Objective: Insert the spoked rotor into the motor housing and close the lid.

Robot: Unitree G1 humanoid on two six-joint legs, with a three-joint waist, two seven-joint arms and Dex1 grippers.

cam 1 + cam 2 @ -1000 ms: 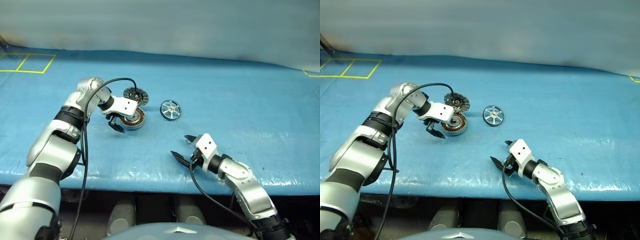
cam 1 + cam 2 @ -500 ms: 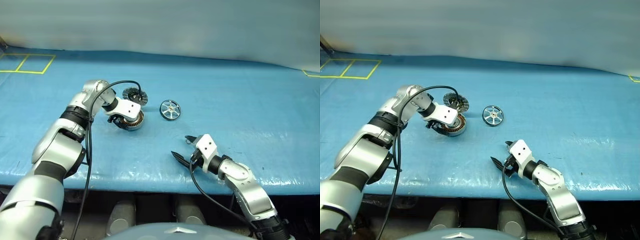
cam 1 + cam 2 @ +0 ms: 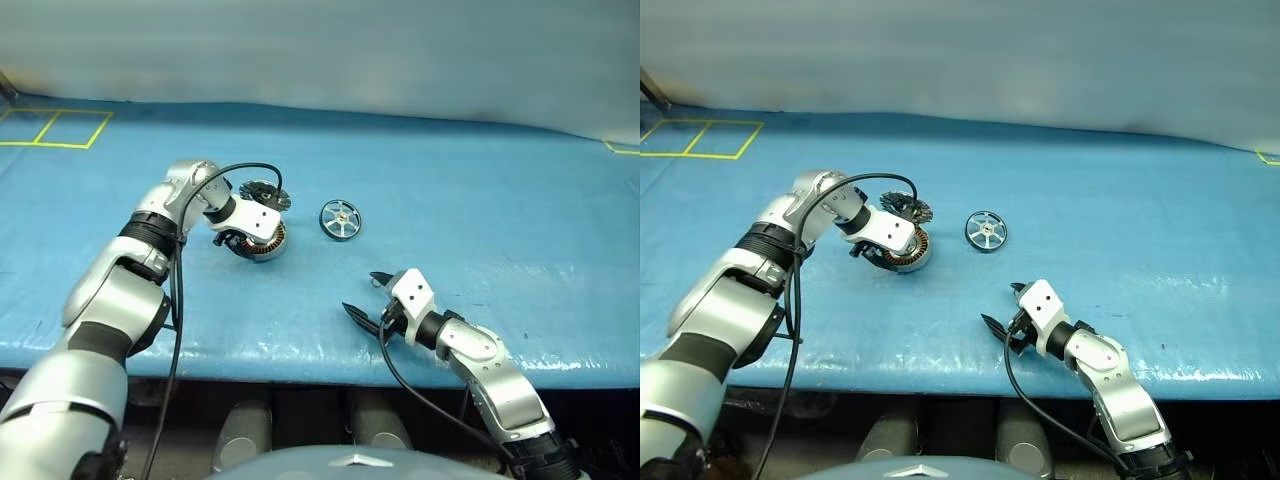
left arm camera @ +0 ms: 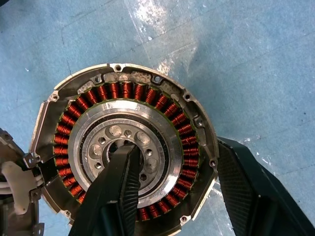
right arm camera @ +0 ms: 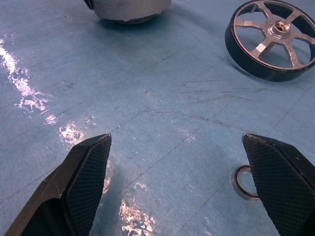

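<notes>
The motor housing [image 3: 270, 240], a silver cup with copper windings [image 4: 123, 93], sits on the blue table left of centre. My left gripper [image 3: 240, 243] points down onto it. One finger [image 4: 120, 182] rests in the silver hub and the other [image 4: 241, 182] presses the outside of the rim, so the jaws are shut on the housing's wall. The grey segmented lid [image 3: 263, 193] stands tilted at the housing's far edge. The spoked rotor [image 3: 341, 219] lies apart to the right, also seen as the spoked rotor [image 5: 270, 39]. My right gripper [image 3: 360, 292] hovers open and empty near the front edge.
A small metal ring [image 5: 244, 183] lies on the blue sheet by my right gripper. Yellow tape squares [image 3: 55, 125] mark the far left corner. The table's front edge [image 3: 300, 352] runs just below the right gripper. A grey wall closes the back.
My left gripper moved in over the housing and narrowed its jaws onto the wall. The lid stayed tilted up. The right arm stayed still.
</notes>
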